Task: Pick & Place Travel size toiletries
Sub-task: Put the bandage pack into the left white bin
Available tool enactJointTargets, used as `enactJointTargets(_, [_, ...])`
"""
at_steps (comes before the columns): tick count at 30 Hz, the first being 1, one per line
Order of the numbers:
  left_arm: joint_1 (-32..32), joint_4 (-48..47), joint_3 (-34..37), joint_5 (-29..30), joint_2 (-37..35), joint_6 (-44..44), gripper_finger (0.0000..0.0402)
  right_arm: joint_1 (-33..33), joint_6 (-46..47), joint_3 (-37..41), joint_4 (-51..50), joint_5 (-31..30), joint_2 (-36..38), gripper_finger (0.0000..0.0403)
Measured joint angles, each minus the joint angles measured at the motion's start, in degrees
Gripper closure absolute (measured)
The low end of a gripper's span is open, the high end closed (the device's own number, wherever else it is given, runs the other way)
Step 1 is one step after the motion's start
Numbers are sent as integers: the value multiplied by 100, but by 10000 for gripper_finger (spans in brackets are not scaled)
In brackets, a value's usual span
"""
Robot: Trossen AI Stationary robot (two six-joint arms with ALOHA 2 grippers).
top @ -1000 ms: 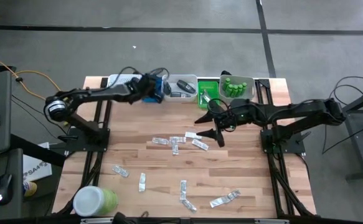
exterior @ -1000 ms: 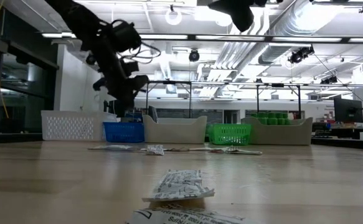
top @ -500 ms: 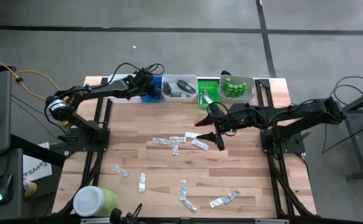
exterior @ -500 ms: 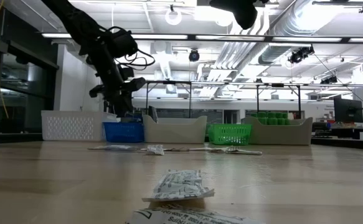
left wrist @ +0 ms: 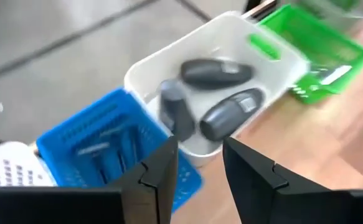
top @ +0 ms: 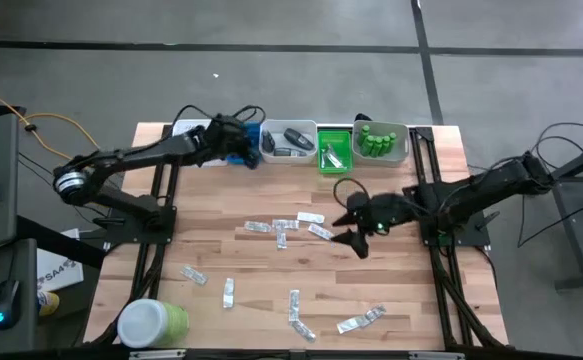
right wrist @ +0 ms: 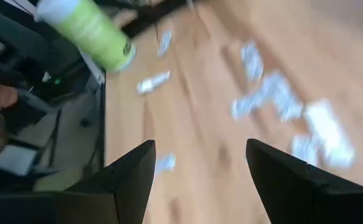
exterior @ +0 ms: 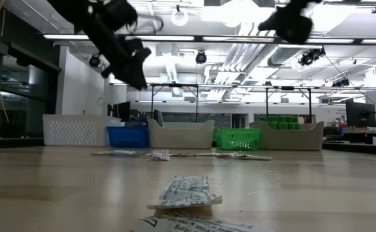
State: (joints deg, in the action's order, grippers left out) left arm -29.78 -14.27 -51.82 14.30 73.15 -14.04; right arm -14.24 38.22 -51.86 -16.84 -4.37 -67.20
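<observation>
Right gripper (top: 356,238) hangs over the table's middle with fingers spread wide and nothing between them, at about 4 o'clock from the cluster of sachets (top: 283,228) lying flat on the wood. More sachets (top: 294,310) are scattered toward the near edge, with a big green jar (top: 153,323) at the 7 o'clock corner. Farther back, the left gripper (left wrist: 197,171) is raised over the tray row at 12 o'clock, jaws parted and empty, above the blue tray, just left of the white tray (left wrist: 228,68) that holds dark grey oval pieces (left wrist: 215,71). Beside it sit a green tray (top: 333,148) and a tray of small green bottles (top: 378,139). Risks, as I judge them: the sachets are thin and flat, so fingers may slide over one or pinch two overlapping ones together. The clustered sachets touch each other, so a descent slightly off could shove neighbours. The left arm, pulling away high, could clip a tray rim if it dips.
</observation>
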Motion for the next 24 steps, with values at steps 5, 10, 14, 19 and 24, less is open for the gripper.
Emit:
enactJointTargets(5, [818, -94, 1, 505, -533, 226, 273, -676, 1762, 0, -743, 202, 4, 159])
enactJointTargets(10, [1506, -23, 247, 723, -927, 346, 273, -1474, 3345, 0, -1495, 312, 4, 159])
enactJointTargets(14, [1876, 114, 551, 876, -1308, 394, 272, -2037, 4172, 0, -1984, 298, 4, 159])
enactJointTargets(19, [2290, 259, 922, 927, -1794, 396, 272, -2450, 5039, 0, -2399, 152, 4, 159])
enactJointTargets(24, [2655, 555, 1285, 935, -2172, 394, 272, -2689, 5717, 0, -2577, 132, -55, 159])
